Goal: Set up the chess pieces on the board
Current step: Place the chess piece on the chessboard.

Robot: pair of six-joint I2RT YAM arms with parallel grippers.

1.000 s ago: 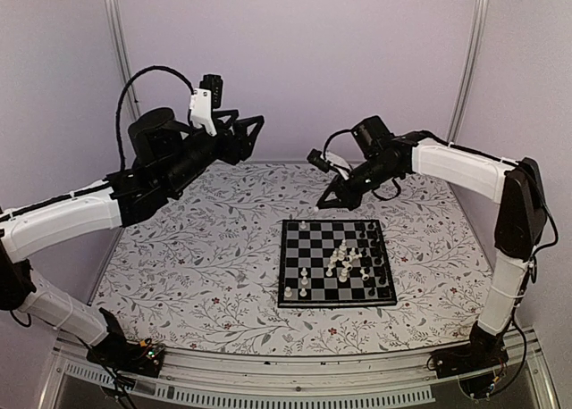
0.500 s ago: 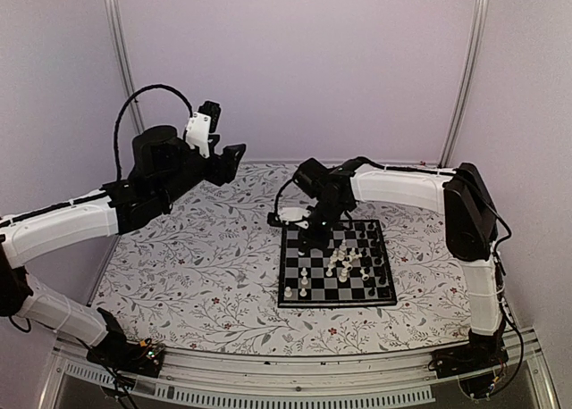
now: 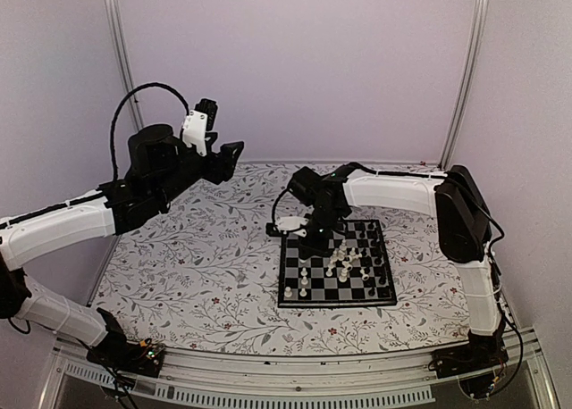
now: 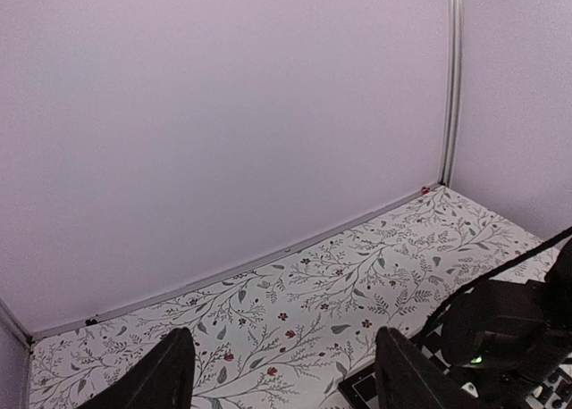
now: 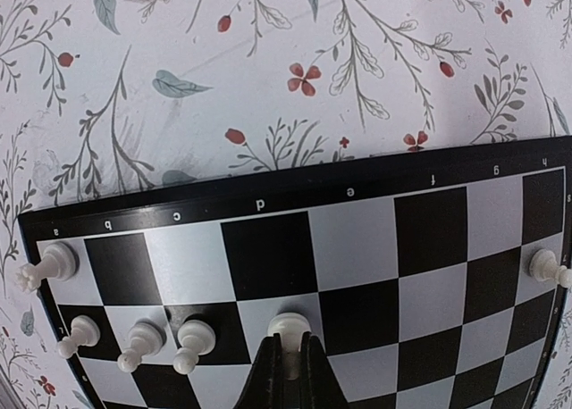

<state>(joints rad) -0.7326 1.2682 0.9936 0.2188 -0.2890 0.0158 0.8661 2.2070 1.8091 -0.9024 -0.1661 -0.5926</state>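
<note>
Black fingertips of your right gripper (image 5: 289,346) are pinched tight on 1 white piece (image 5: 289,324), which stands on a pale square in the board's (image 5: 259,204) 2nd row from the lettered edge. 4 other white pieces (image 5: 138,342) share that row. Your left gripper (image 4: 286,382) hangs wide open and empty, well apart from the board.

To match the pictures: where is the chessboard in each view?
Top external: chessboard right of centre.
Left wrist: only a corner, bottom edge, right of centre.
Right wrist: fills the lower half.
Shared landmark: right gripper, shut on a white pawn; its arm is the dark bulk at bottom right in left wrist.
</note>
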